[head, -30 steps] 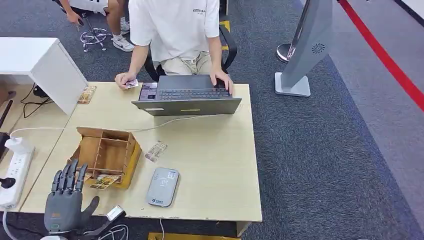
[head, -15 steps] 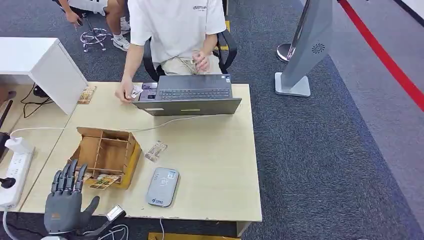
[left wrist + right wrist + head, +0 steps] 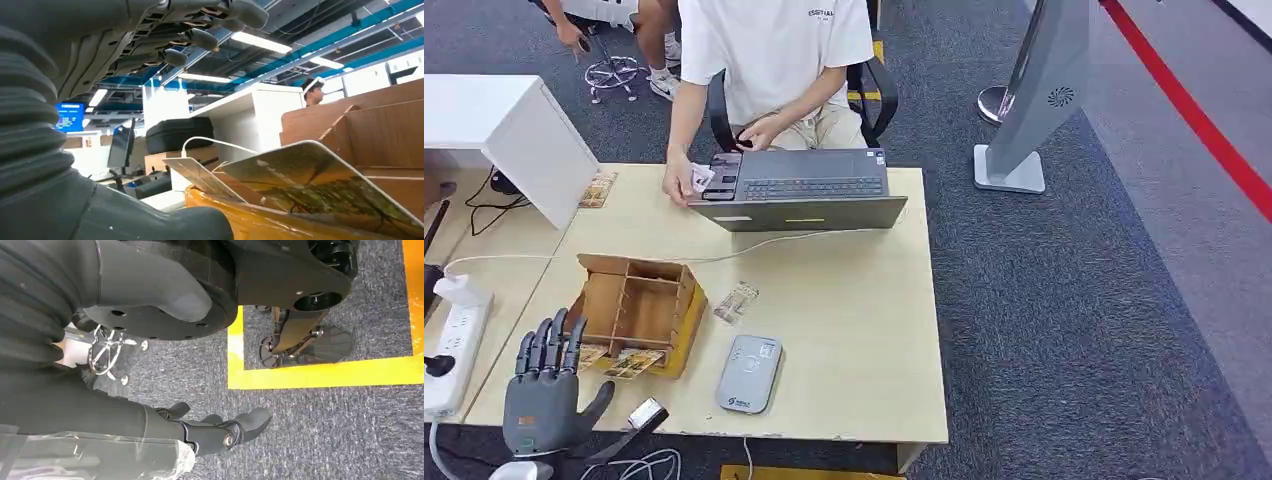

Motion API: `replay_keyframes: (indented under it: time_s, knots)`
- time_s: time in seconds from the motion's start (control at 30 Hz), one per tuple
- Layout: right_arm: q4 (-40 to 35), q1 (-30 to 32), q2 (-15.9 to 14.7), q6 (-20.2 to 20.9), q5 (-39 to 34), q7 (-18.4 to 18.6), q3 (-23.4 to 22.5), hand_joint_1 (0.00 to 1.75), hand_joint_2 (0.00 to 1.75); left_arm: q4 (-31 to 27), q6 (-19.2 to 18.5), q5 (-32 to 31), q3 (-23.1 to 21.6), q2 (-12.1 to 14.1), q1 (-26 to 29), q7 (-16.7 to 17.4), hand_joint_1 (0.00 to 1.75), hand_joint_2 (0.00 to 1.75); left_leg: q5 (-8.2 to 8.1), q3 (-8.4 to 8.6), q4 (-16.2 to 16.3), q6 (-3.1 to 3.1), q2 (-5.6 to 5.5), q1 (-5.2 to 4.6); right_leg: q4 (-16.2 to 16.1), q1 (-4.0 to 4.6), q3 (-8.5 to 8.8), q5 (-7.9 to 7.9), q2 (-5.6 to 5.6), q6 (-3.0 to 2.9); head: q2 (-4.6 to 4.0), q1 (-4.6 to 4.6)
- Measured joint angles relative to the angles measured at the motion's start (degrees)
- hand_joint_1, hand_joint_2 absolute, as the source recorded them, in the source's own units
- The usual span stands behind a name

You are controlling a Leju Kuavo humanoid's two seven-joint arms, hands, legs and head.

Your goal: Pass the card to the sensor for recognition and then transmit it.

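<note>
So far nothing is done: the left hand (image 3: 544,385) is spread wide, holding nothing, just beside the wooden card box (image 3: 637,310); the cards (image 3: 632,362) and the grey card reader (image 3: 749,374) wait.

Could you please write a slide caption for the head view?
Open left hand hovers beside the compartmented wooden card box; grey oval card sensor waits nearby.

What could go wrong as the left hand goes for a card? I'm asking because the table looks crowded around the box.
The left hand hovers open by the wooden box; the cards lean loosely at its yellow front edge, so a clumsy pinch could knock them flat or take two. A white cable runs behind the box and might snag. The reader sits near the table's edge and could be pushed off.
</note>
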Motion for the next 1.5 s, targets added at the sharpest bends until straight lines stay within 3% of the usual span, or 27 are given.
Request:
replay_keyframes:
  time_s: [0.4,1.13,1.17,1.5]
  knots:
    - [0.0,0.0,0.0,0.1,0.0,0.0,0.5,0.00,1.75,0.8,0.0,-0.6,0.7,-0.8,-0.1,-2.1,0.00,1.75,0.00,0.01,0.0,0.00,0.00,0.00,0.0,0.00,0.00,0.00,0.00,0.00,0.00,0.00]
    - [0.0,-0.2,0.0,0.2,0.1,0.1,0.5,0.00,1.75,2.0,0.0,0.3,0.7,-1.6,-1.7,-2.4,0.00,1.75,0.00,0.02,0.0,0.00,0.00,0.00,0.0,0.00,0.00,0.00,0.00,0.00,0.00,0.00]
    - [0.0,-0.2,0.0,0.2,0.1,0.1,0.6,0.00,1.75,2.2,0.0,0.4,0.7,-1.6,-1.8,-2.8,1.75,1.75,0.00,0.02,0.0,0.00,0.01,0.00,0.0,0.00,-0.01,0.00,0.00,0.00,0.00,0.00]
    - [0.0,-0.3,0.0,0.4,0.3,0.1,1.1,0.00,1.75,5.9,0.0,1.7,0.5,-0.9,-2.4,-3.8,1.75,1.75,0.00,0.03,0.0,0.00,0.01,0.00,0.0,0.00,-0.01,0.00,0.02,0.00,0.00,0.00]
